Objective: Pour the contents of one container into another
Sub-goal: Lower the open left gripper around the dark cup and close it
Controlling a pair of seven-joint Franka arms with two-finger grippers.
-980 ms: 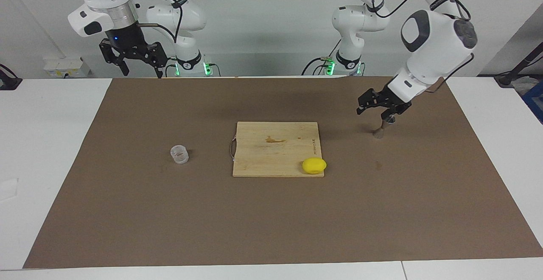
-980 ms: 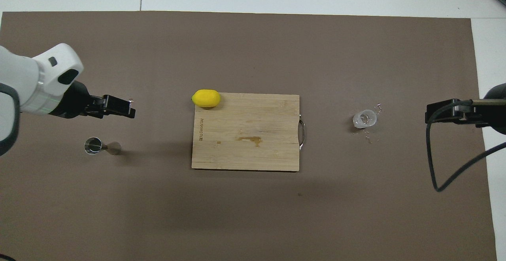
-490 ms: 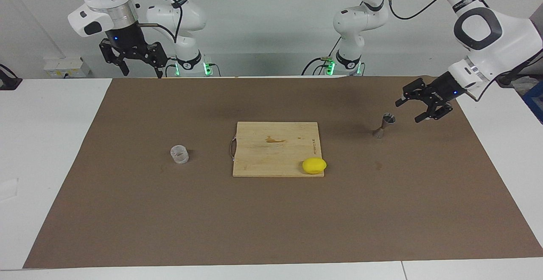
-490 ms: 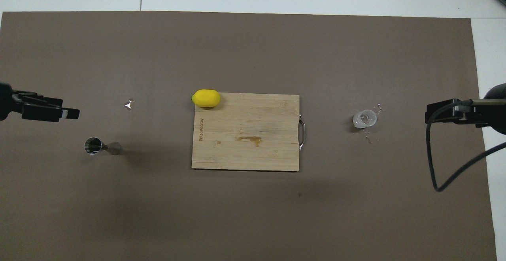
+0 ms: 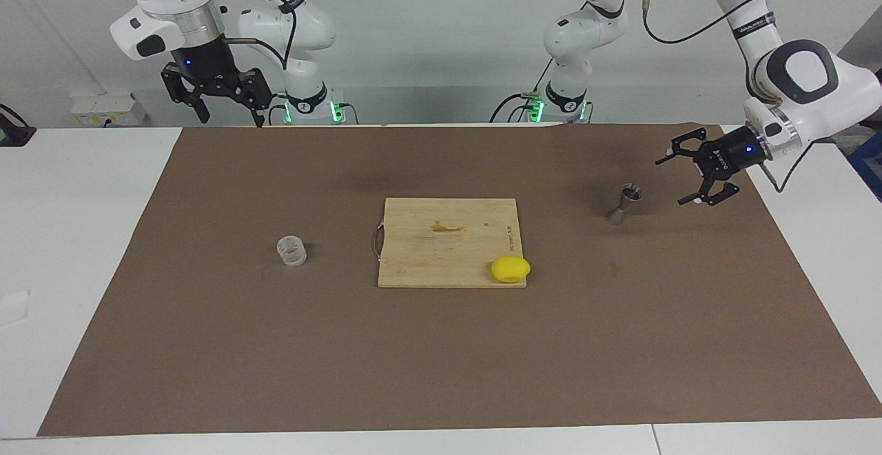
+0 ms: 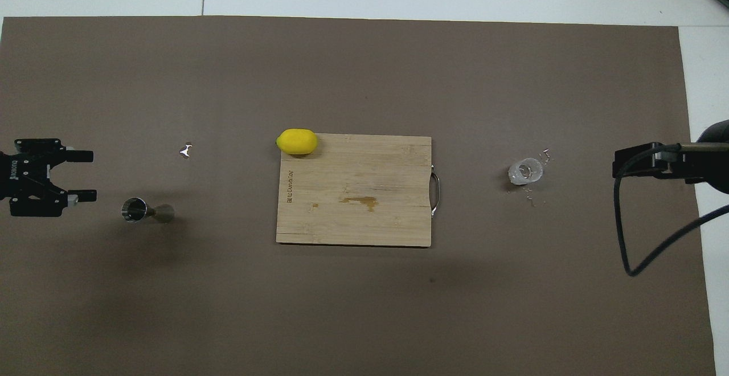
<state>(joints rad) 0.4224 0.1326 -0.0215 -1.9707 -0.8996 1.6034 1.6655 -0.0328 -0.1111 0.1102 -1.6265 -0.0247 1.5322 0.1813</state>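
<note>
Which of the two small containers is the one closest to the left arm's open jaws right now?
The metal jigger, standing beside the left gripper. The clear plastic cup sits past the cutting board, toward the right arm's end.

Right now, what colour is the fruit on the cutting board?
Yellow lemon; clearest in the overhead view.

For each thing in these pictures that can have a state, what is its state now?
Small silver metal jigger: upright on the mat, free of any grip.
Small clear plastic cup: upright, untouched.
Yellow lemon: resting on the wooden cutting board's corner.
Left gripper: open, empty, beside the jigger.
Right gripper: open, empty, waiting raised.
</note>
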